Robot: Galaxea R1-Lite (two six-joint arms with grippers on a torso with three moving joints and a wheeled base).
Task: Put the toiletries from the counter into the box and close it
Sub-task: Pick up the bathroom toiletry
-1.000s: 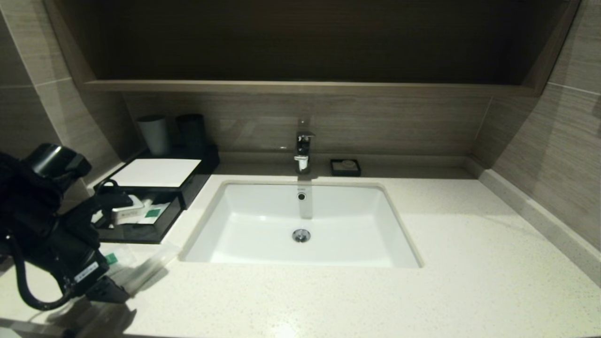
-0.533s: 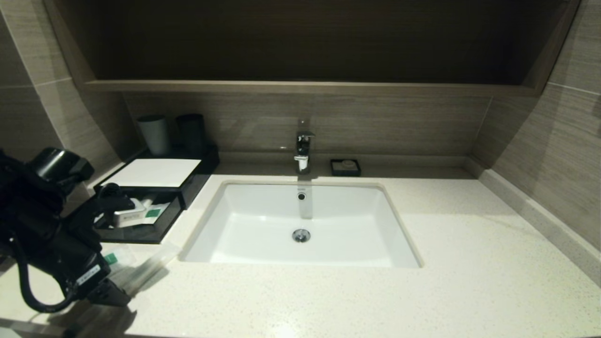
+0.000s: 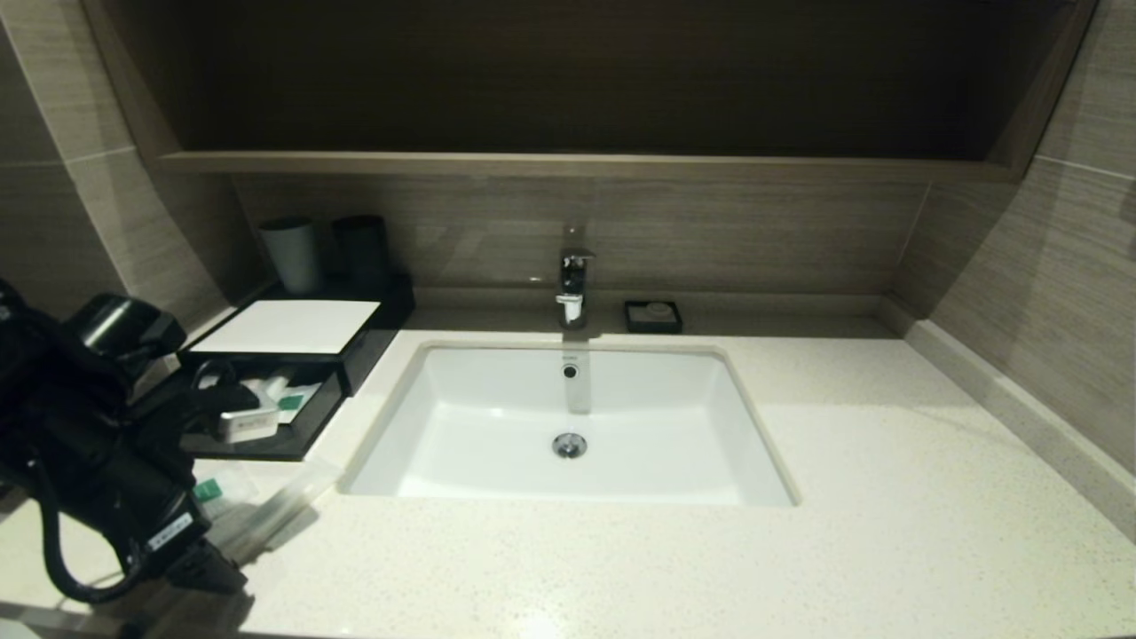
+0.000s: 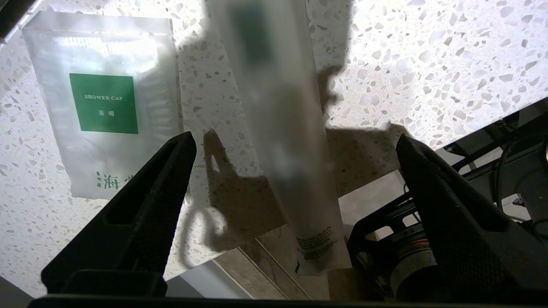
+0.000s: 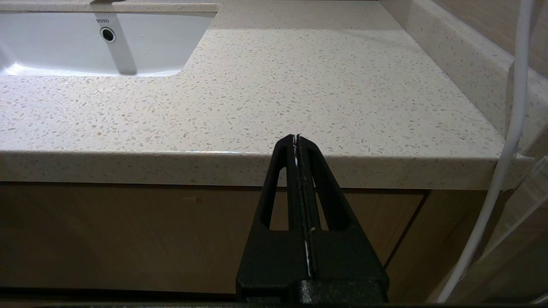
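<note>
Frosted plastic was what the left end effector (image 4: pixel 295 149) had to close on: a long thin packet (image 4: pixel 282 128) that lay on the speckled worktop (image 4: pixel 428 64) with its near end jutting past the front edge. The fingers (image 4: pixel 171 171) stood wide apart and held nothing, one on each side of that packet, well clear of it. A good grasp, I judged, would mean coming straight down until the tips almost met the stone, then closing slowly across the narrow width, since slick film could slide or buckle. The shower cap sachet (image 4: pixel 102 102) lay flat just beside the packet, partly under one finger, so that finger risked catching it. In the head view the box (image 3: pixel 293 328) stood just behind these, its drawer (image 3: pixel 266 417) open with a packet already inside. The right end effector (image 5: pixel 296 141) was pressed shut on nothing, parked before the worktop's front edge
</note>
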